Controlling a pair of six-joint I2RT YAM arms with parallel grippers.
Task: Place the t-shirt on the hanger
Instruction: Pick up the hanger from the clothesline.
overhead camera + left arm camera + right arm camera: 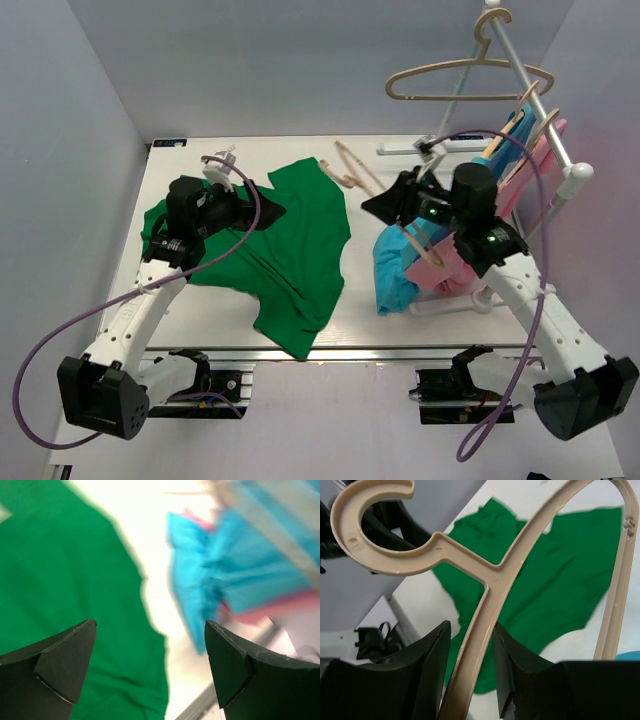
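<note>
The green t-shirt point(290, 250) lies spread on the table's left half; it also shows in the left wrist view point(60, 580) and the right wrist view point(555, 570). My left gripper point(268, 212) point(150, 625) is open and empty, held above the shirt's right edge. My right gripper point(385, 205) point(470, 630) is shut on a beige hanger point(487, 595) by one sloped shoulder just below the hook. It holds the hanger in the air right of the shirt. Part of that hanger point(425, 250) shows under the wrist.
A light blue garment point(395, 270) point(235, 580) and a pink garment point(440, 272) hang on hangers from a white rack point(545, 115) at the right. Another beige hanger point(470, 80) hangs at the rack's top.
</note>
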